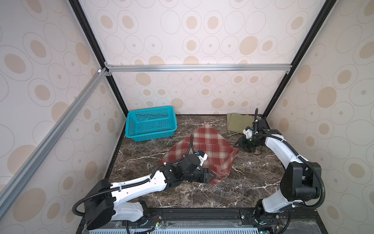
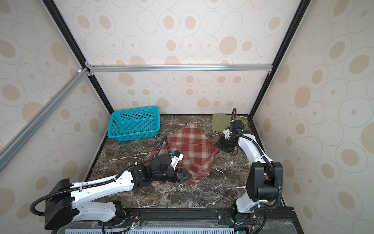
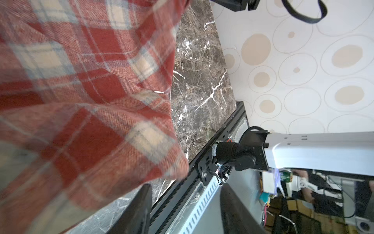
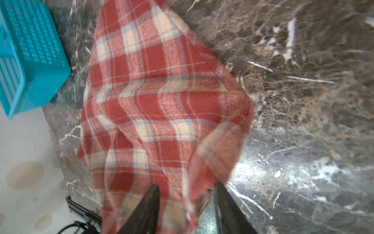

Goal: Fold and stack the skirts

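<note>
The red-and-cream plaid skirt [image 1: 208, 147] [image 2: 192, 145] lies spread and partly folded in the middle of the marble table. My left gripper [image 1: 212, 176] [image 2: 187, 176] is at its near corner. In the left wrist view the jaws [image 3: 186, 188] stand open with nothing between them, and the blurred plaid corner [image 3: 172, 170] hangs beside one finger. My right gripper [image 1: 237, 144] [image 2: 219, 144] is at the skirt's right corner. Its jaws [image 4: 187, 186] are open, with a loose, blurred plaid edge [image 4: 202, 162] between them. The olive-green skirt [image 1: 236, 122] [image 2: 220, 123] lies folded at the back right, behind the right wrist.
A teal perforated basket [image 1: 150, 123] [image 2: 134, 123] [image 4: 30, 60] stands at the back left by the wall. Patterned walls close in the table [image 1: 253, 182] on three sides. A black rail [image 1: 202, 214] runs along the front edge, where both arm bases sit.
</note>
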